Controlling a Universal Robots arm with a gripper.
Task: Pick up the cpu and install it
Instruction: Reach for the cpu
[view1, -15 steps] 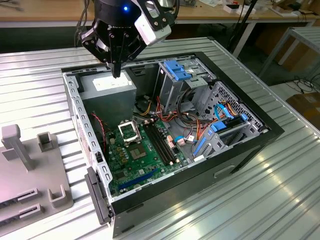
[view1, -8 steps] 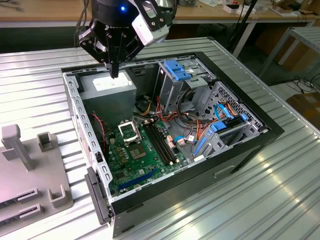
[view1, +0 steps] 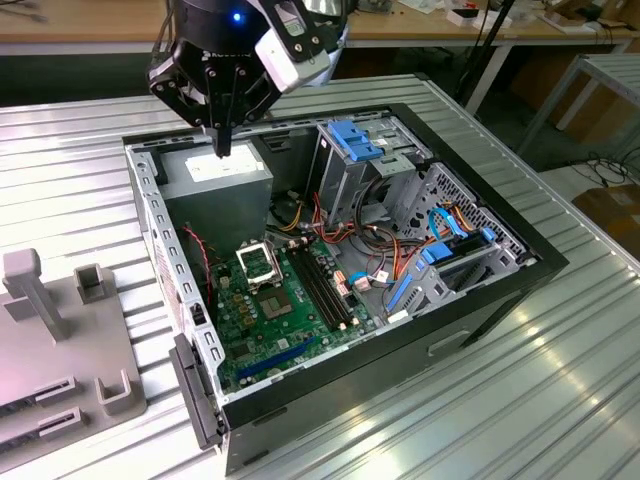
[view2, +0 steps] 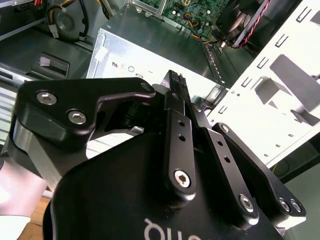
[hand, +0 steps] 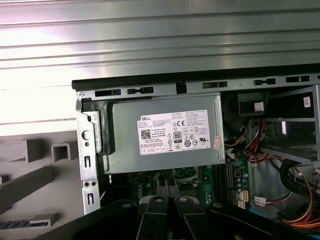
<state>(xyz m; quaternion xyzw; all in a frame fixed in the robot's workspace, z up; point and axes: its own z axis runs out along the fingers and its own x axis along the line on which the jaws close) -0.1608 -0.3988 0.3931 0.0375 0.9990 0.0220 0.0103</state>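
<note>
Both fingers of my gripper (view1: 222, 148) sit pinched together, seemingly holding nothing, poised above the power supply (view1: 218, 182), high enough to clear the case (view1: 505, 305) walls.

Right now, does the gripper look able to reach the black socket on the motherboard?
Probably yes: the case is open, nothing covers the socket, and the gripper hangs above the power supply beside it.

Ribbed metal table (view1: 560, 400), wooden workbench (view1: 80, 25)
</note>
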